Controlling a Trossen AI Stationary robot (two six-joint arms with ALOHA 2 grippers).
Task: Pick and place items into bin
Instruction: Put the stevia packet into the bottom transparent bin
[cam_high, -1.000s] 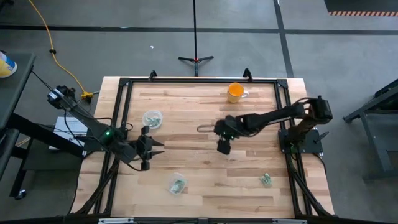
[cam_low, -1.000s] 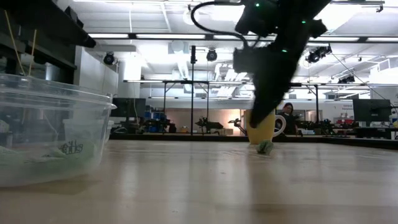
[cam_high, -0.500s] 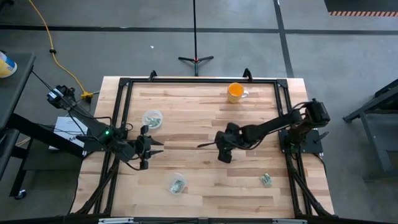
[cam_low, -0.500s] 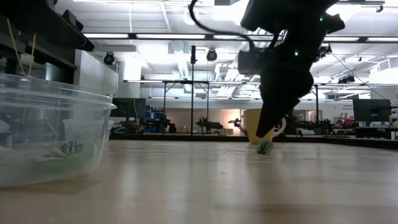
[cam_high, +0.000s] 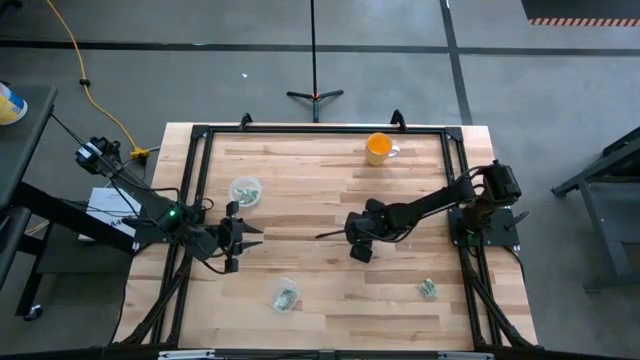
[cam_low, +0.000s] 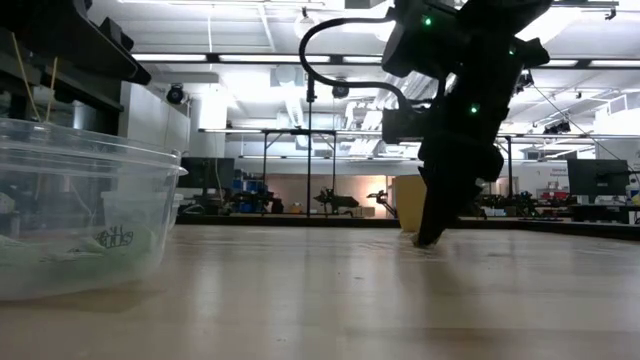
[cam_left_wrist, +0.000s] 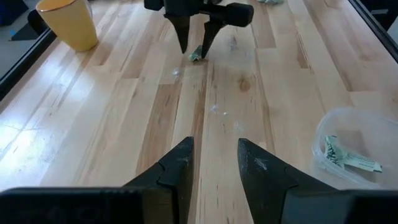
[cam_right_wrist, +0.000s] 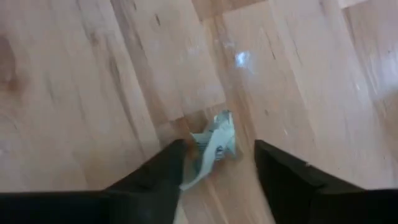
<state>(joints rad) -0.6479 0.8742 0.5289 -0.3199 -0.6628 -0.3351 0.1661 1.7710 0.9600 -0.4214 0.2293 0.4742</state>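
A tiny crumpled silvery grey-green piece (cam_right_wrist: 216, 144) lies flat on the wooden table near its middle; it also shows in the left wrist view as the piece (cam_left_wrist: 198, 55). My right gripper (cam_high: 360, 251) points down over it, open, one finger on each side (cam_left_wrist: 194, 48). In the low view my right gripper (cam_low: 432, 236) hides the piece. Another loose piece (cam_high: 428, 289) lies near the table's right near corner. My left gripper (cam_high: 247, 237) waits open at the table's left side, touching nothing. My right gripper comes at the piece from above, pointing down, with its open fingers on either side. One finger (cam_right_wrist: 169, 163) is close against the piece's edge (cam_right_wrist: 198, 155); whether it touches, I cannot tell. The piece lies on the table.
A clear tub (cam_high: 286, 295) holding greenish pieces stands toward the near edge and fills the low view's left side (cam_low: 80, 210). A second clear tub (cam_high: 245, 190) with pieces sits left of centre. The orange mug (cam_high: 378, 148) stands near the far edge. A black frame (cam_high: 320, 129) rims the table.
My right gripper has moved toward the table's near edge and come down until its fingertips stand at the tabletop around the small piece, which the low view now hides behind the gripper. The piece itself has stayed where it was.
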